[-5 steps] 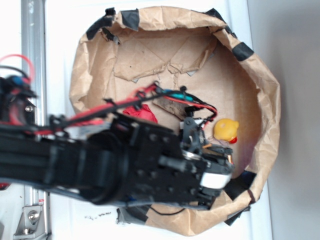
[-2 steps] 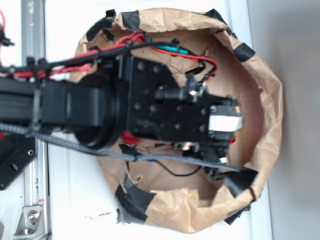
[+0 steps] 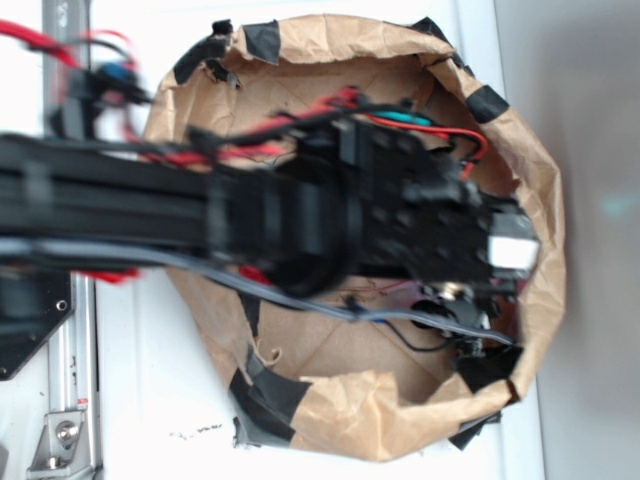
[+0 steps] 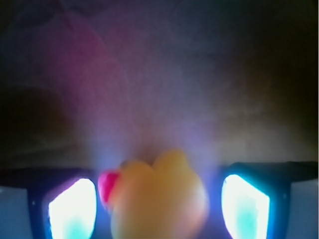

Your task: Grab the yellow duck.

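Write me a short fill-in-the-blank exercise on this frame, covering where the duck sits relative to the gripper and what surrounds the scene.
1. In the wrist view, the yellow duck sits ____ the two glowing fingers of the gripper.
2. The duck's beak is coloured ____.
3. In the exterior view, the arm reaches over a brown ____ bag.
4. The bag's rim carries patches of ____ tape.

Missing words: between; red; paper; black

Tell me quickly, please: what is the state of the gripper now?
Gripper: open; the yellow duck sits between its two fingers, with a gap on each side, not yet clamped.
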`<control>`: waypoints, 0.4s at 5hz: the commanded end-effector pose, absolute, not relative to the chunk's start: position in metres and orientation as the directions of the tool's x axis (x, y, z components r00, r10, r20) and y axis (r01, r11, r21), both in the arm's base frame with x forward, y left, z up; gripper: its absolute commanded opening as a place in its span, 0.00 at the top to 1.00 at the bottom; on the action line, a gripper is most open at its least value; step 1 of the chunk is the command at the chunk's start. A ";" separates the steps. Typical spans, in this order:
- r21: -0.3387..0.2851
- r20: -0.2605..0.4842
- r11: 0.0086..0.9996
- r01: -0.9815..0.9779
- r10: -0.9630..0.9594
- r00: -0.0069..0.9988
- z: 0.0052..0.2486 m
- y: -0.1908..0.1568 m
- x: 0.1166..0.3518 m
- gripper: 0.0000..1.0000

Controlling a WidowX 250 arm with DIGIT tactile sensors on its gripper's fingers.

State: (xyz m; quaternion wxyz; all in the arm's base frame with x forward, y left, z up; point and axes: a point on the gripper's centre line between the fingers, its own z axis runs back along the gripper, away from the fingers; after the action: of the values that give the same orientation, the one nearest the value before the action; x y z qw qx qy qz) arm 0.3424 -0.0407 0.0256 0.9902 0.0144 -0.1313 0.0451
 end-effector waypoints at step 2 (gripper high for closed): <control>-0.008 0.318 0.994 -0.107 0.104 0.942 0.095 -0.031 0.319 1.00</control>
State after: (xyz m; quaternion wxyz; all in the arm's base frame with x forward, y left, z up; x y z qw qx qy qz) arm 0.3137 -0.0328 0.0841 0.9899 0.0092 -0.1313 0.0536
